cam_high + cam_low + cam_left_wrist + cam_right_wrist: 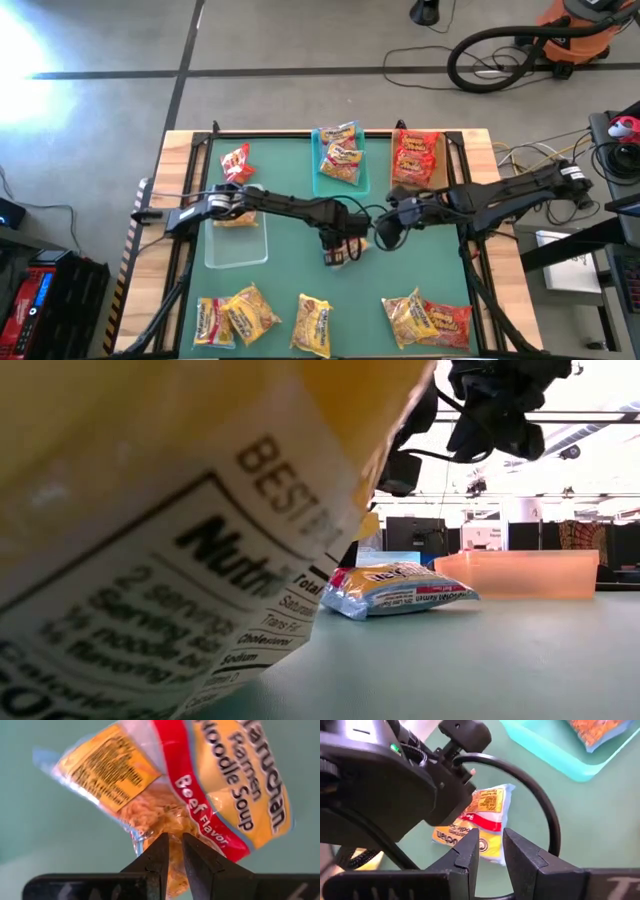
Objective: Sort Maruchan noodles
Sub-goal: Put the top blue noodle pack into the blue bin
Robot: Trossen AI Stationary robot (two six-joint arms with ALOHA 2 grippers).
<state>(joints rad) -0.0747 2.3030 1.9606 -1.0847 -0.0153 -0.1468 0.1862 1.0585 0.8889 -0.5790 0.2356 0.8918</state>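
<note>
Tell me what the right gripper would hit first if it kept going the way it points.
Probably the left arm: its wrist and looped cable fill the line just ahead of the right gripper. The beef packet hangs beyond; depth is unclear.

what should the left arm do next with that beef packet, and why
Probably carry it to a tray. The left gripper is shut on the beef packet, pinching its edge above the green mat at mid-table. In the high view the far trays already hold packets; the teal tray holds yellow ones. The right gripper waits close by, so go slowly.
</note>
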